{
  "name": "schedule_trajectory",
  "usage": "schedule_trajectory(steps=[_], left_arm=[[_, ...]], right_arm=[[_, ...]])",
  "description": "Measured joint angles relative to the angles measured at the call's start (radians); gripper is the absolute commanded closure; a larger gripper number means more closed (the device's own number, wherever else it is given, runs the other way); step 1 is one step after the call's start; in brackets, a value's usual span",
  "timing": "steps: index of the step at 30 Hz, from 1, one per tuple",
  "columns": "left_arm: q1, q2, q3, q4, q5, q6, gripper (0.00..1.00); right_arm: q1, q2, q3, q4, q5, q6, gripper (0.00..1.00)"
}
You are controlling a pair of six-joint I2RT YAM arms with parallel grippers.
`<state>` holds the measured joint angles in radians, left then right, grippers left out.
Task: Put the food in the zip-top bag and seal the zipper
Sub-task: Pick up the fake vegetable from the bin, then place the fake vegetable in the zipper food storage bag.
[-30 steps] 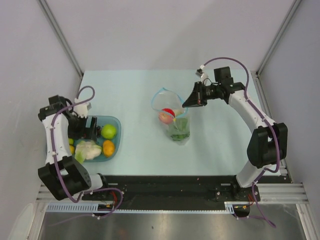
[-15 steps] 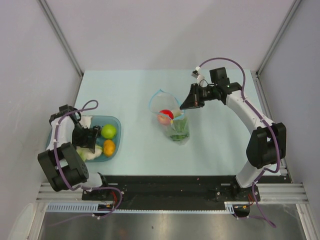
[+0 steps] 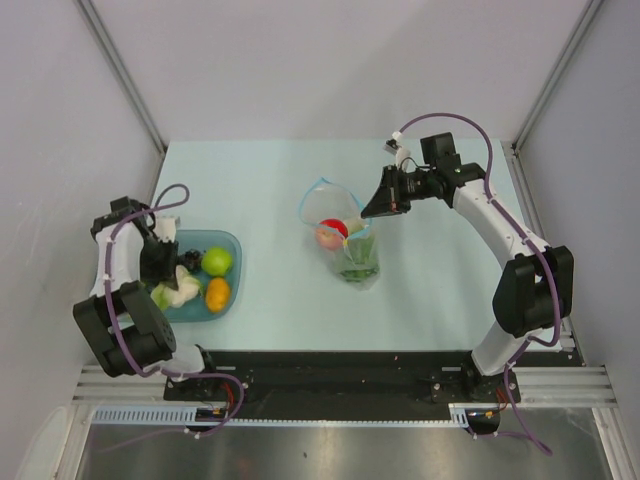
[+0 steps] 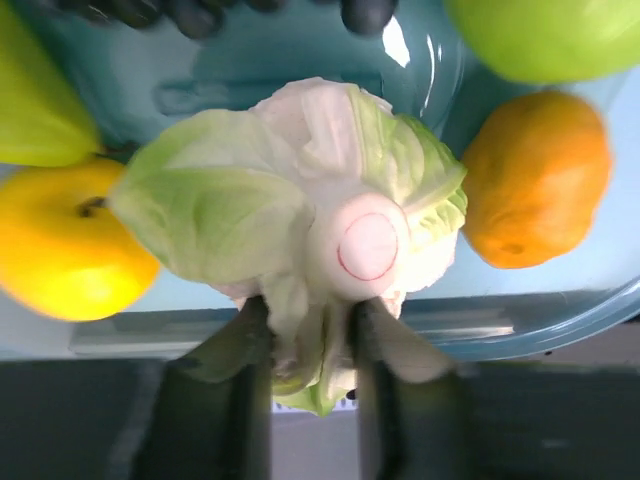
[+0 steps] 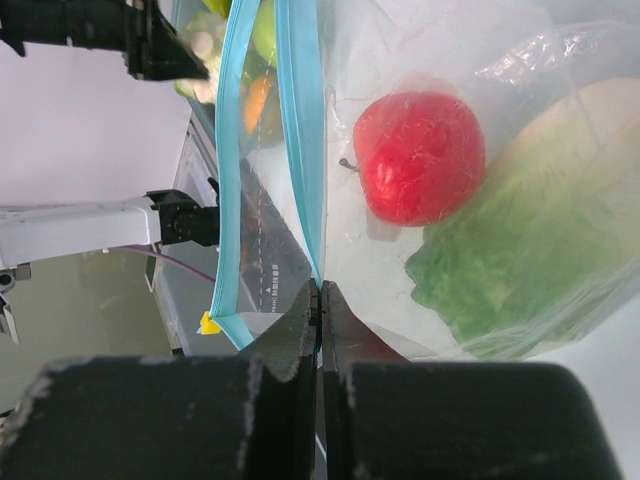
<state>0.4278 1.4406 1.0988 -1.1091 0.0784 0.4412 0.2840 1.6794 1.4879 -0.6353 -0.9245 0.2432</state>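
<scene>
Pale cabbage (image 4: 290, 200), partly hidden, clamped in left hand (image 4: 310, 320); right hand (image 5: 320, 295) pinches bag (image 5: 480, 80).

There is one clear bag (image 5: 540, 55) and one blue bowl (image 4: 520, 330). The bag holds one red apple (image 5: 420, 155) and one leafy green (image 5: 520, 270). The bowl holds one cabbage (image 4: 300, 190), one orange (image 4: 535, 180), one green apple (image 4: 540, 35), one yellow fruit (image 4: 60, 240), one other green fruit and a bunch of dark grapes.

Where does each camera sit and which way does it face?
Top external: above and behind, facing down at the table; left arm, right arm show.
Left wrist: on left arm, facing teal bowl; left end effector grips cabbage.
Right wrist: on right arm, facing zip-top bag; right end effector pinches its edge.
Shared: top, right wrist show the red apple.
</scene>
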Motion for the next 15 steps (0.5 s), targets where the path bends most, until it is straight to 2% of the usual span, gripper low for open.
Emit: schedule_trajectory(steps=[5, 8, 10, 13, 15], left_arm=[[-0.001, -0.051, 0.122, -0.027, 0.010, 0.003, 0.91], [-0.021, -0.072, 0.226, -0.070, 0.039, -0.006, 0.92], [-0.074, -0.079, 0.312, -0.090, 0.055, -0.021, 0.92], [-0.259, -0.082, 0.466, -0.088, 0.079, -0.054, 0.92], [-0.438, -0.077, 0.576, -0.074, 0.092, -0.090, 0.92]], right_arm=[[0.000, 0.000, 0.000, -0.003, 0.000, -0.005, 1.00], [0.000, 0.000, 0.000, -0.003, 0.000, -0.009, 1.00], [0.001, 0.000, 0.001, -0.003, -0.001, -0.009, 1.00], [0.002, 0.000, 0.002, -0.003, -0.004, -0.009, 1.00], [0.002, 0.000, 0.008, -0.009, -0.008, -0.009, 1.00]])
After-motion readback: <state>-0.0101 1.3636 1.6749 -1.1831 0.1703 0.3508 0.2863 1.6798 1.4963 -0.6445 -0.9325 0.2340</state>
